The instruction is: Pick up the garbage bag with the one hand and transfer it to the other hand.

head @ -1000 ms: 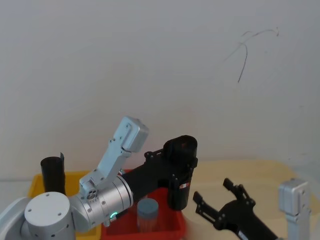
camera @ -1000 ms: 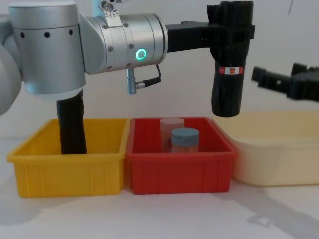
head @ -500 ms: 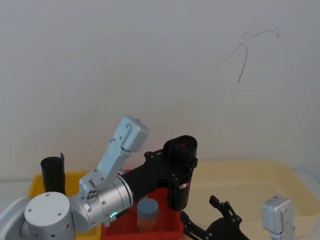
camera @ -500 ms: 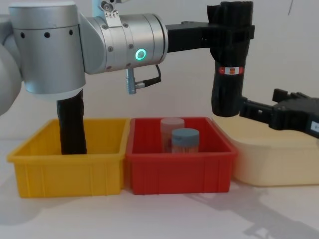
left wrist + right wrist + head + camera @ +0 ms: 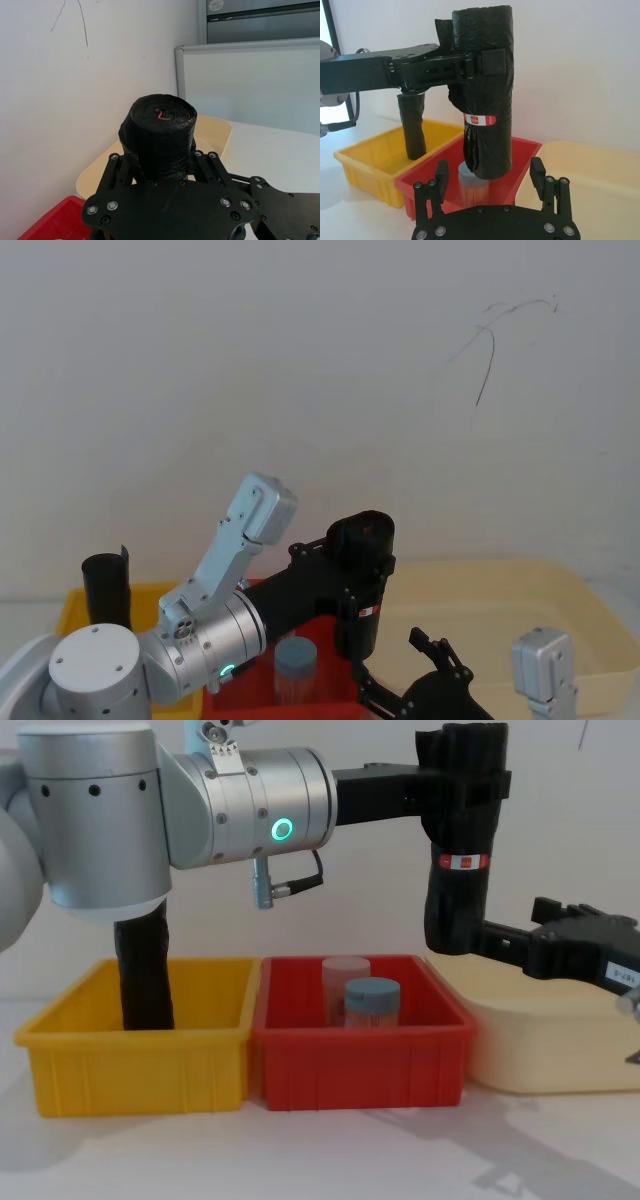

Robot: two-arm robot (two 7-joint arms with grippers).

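Item: garbage bag (image 5: 462, 850), upright, held aloft over the right end of the red bin (image 5: 360, 1055), its upper part clamped in my left gripper (image 5: 466, 782), whose fingers were closed on it. Item: my right gripper (image 5: 498, 942), empty. Change logged: a second before, it hung level with the label (image 5: 462, 862), well to the right. It had since dropped and come in beside the bag's lower end. Judgement: approach for the handover nearly done, grasp not yet made. The right wrist view showed my right fingers (image 5: 441, 172) spread wide, flanking the bag's base. The chest view gave them side-on, spread untold, but placed them against the bag's side. The left wrist view added the roll's coiled top.
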